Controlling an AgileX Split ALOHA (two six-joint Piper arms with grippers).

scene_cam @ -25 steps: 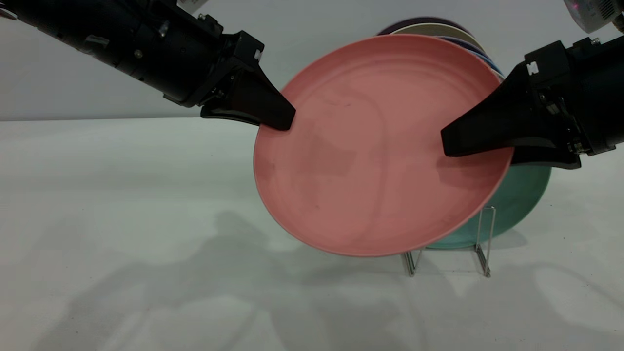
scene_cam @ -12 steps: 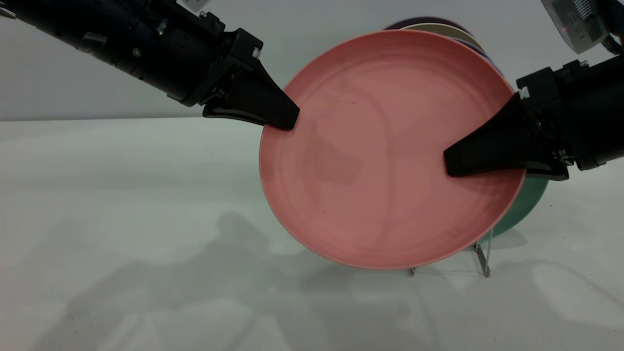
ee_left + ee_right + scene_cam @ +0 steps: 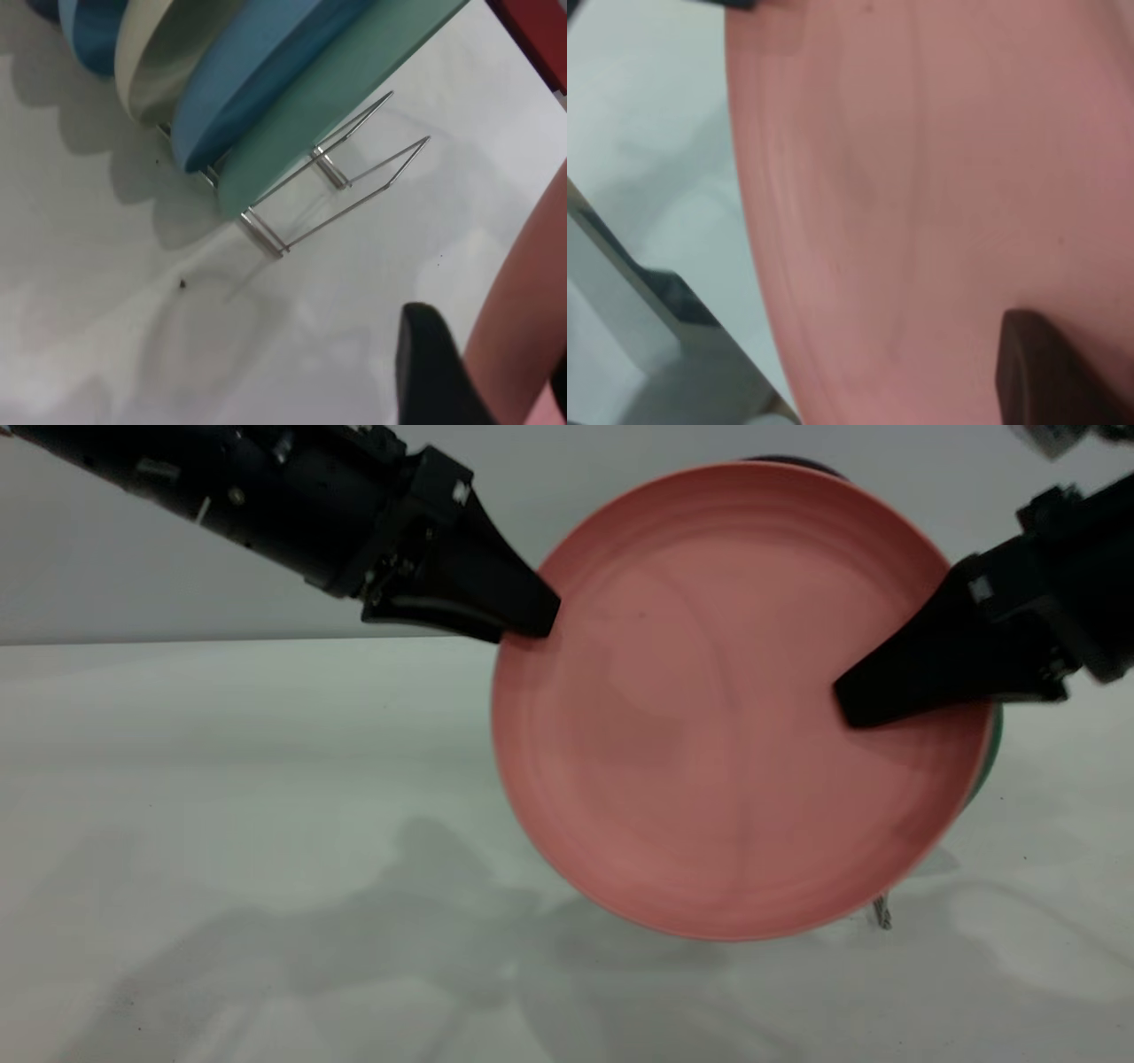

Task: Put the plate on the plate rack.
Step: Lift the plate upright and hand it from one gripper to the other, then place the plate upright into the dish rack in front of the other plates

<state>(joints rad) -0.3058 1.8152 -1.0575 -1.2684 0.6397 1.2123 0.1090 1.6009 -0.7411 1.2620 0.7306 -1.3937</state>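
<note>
The salmon-pink plate (image 3: 740, 700) hangs in the air, tilted nearly upright with its face toward the exterior camera. My left gripper (image 3: 530, 627) is opening at its upper left rim, and my right gripper (image 3: 849, 707) is shut on its right side. The plate rack (image 3: 354, 177) is a silver wire rack on the table behind the plate. In the left wrist view two of its front loops stand bare, beside the pink rim (image 3: 523, 301) and my finger (image 3: 434, 372). The exterior view shows only one rack foot (image 3: 881, 912). The pink plate (image 3: 939, 195) fills the right wrist view, with one finger (image 3: 1045, 376) lying on it.
A teal-green plate (image 3: 354, 80), a blue plate (image 3: 257, 80) and a cream plate (image 3: 151, 62) stand in the rack's rear slots. The teal plate's edge (image 3: 992, 753) peeks out behind the pink plate. The white tabletop (image 3: 221, 824) stretches to the left.
Both grippers have carried the plate to the right and slightly up. It now hides most of the teal plate and nearly all of the rack from the exterior camera.
</note>
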